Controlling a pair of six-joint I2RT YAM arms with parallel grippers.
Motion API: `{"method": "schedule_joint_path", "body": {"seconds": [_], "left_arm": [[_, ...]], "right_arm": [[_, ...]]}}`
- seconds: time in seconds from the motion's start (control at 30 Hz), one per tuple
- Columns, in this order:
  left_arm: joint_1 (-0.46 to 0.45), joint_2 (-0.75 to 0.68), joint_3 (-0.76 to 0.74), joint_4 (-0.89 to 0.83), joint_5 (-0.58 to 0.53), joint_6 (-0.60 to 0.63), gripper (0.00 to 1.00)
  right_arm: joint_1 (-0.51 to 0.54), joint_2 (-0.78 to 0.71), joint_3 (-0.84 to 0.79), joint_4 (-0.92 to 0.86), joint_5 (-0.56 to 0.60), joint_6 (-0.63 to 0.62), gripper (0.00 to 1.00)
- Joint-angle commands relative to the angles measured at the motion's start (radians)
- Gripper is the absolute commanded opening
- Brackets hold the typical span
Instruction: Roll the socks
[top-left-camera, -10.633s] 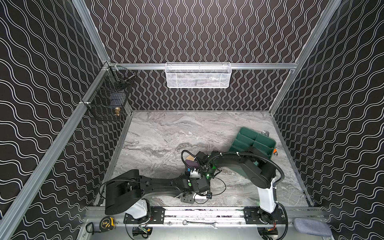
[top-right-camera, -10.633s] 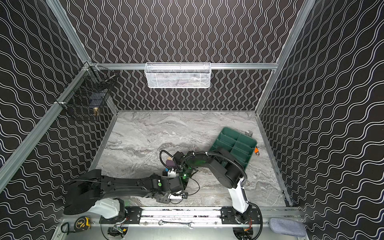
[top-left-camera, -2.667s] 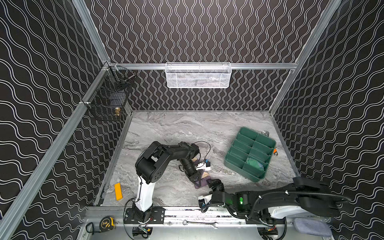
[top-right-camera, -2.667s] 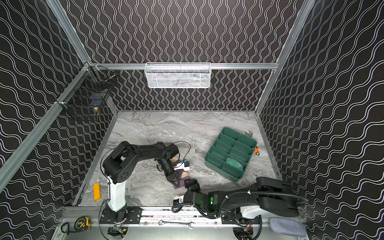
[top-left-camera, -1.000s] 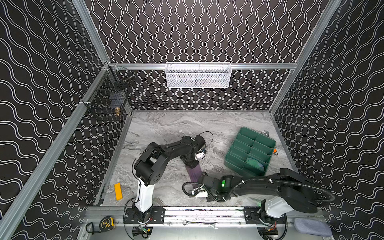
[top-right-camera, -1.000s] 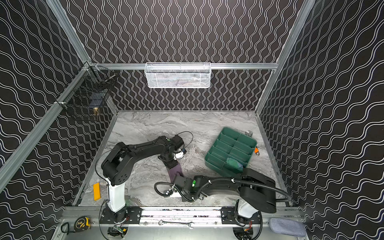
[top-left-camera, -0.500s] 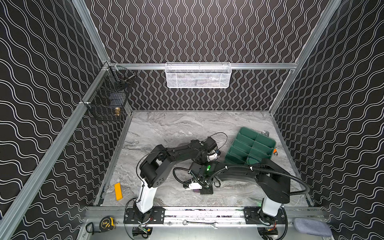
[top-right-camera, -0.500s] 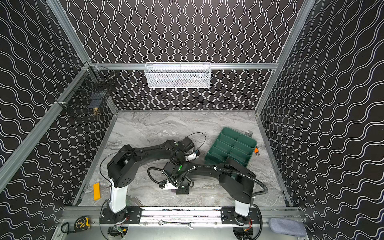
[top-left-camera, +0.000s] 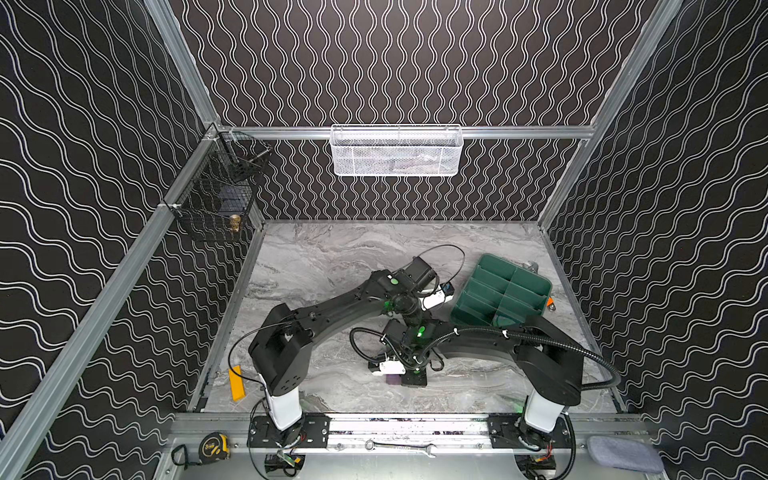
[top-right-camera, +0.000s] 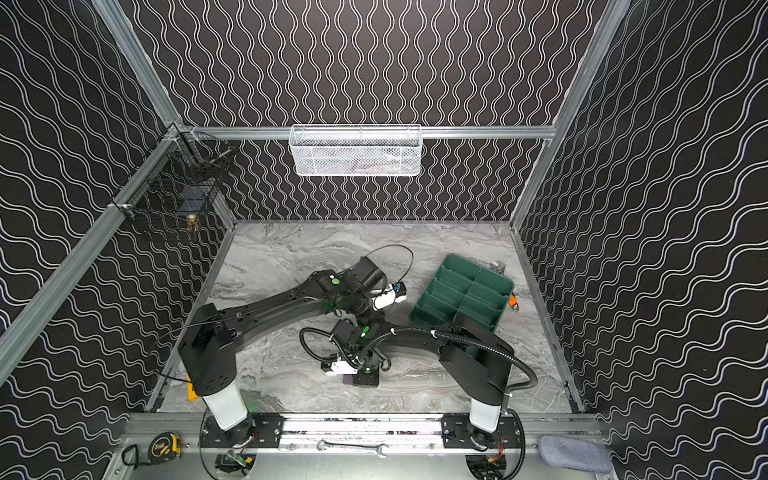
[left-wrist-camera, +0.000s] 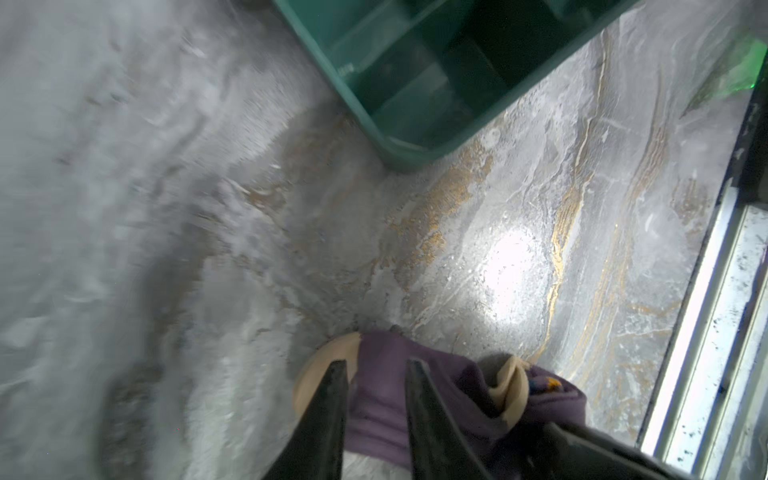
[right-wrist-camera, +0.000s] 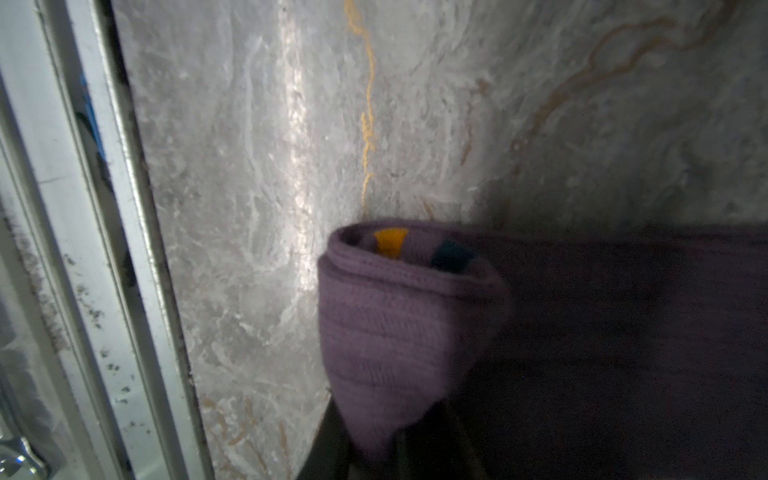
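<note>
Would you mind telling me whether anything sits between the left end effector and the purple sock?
Nothing visible does. In the left wrist view the left end effector straddles the purple sock, with fabric lying directly between its fingers. The green tray lies apart from both and is not in the way.

The left arm (top-left-camera: 332, 311) is stretching out from its base over the purple sock (left-wrist-camera: 386, 399). Its wrist is bending down, so the left gripper (left-wrist-camera: 378, 368) is poised at the sock's peach toe end, jaws slightly parted, with cloth showing between them. The right arm (top-left-camera: 478, 345) is lying low and reaching across to the sock's other end. There the right gripper (right-wrist-camera: 382, 453) is pinching the folded cuff, its fingers mostly hidden under cloth.
</note>
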Motion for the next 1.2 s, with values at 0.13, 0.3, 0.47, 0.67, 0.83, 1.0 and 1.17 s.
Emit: {"method": "schedule_joint_path", "body": {"seconds": [0.13, 0.3, 0.47, 0.67, 0.83, 1.0, 1.17], "left_arm": [[0.106, -0.297, 0.079, 0.031, -0.246, 0.074, 0.34], [0.145, -0.617, 0.001, 0.162, -0.253, 0.313, 0.47], [0.144, -0.79, -0.088, -0.056, 0.157, 0.545, 0.65], [0.119, -0.849, -0.43, 0.066, 0.133, 0.48, 0.63], [-0.113, -0.78, -0.695, 0.223, -0.102, 0.505, 0.64], [-0.263, -0.592, -0.802, 0.341, -0.251, 0.498, 0.63], [-0.287, -0.469, -0.826, 0.495, -0.26, 0.446, 0.62]], "right_arm": [[-0.03, 0.062, 0.0, -0.087, 0.052, 0.002, 0.0], [-0.074, 0.101, 0.021, -0.058, 0.009, -0.016, 0.0], [-0.143, 0.171, 0.068, -0.013, -0.022, -0.037, 0.0], [-0.19, 0.253, 0.098, 0.05, 0.007, -0.07, 0.0], [-0.209, 0.301, 0.102, 0.09, 0.02, -0.098, 0.0], [-0.22, 0.331, 0.1, 0.117, 0.024, -0.109, 0.0], [-0.229, 0.34, 0.101, 0.124, 0.01, -0.116, 0.0]]}}
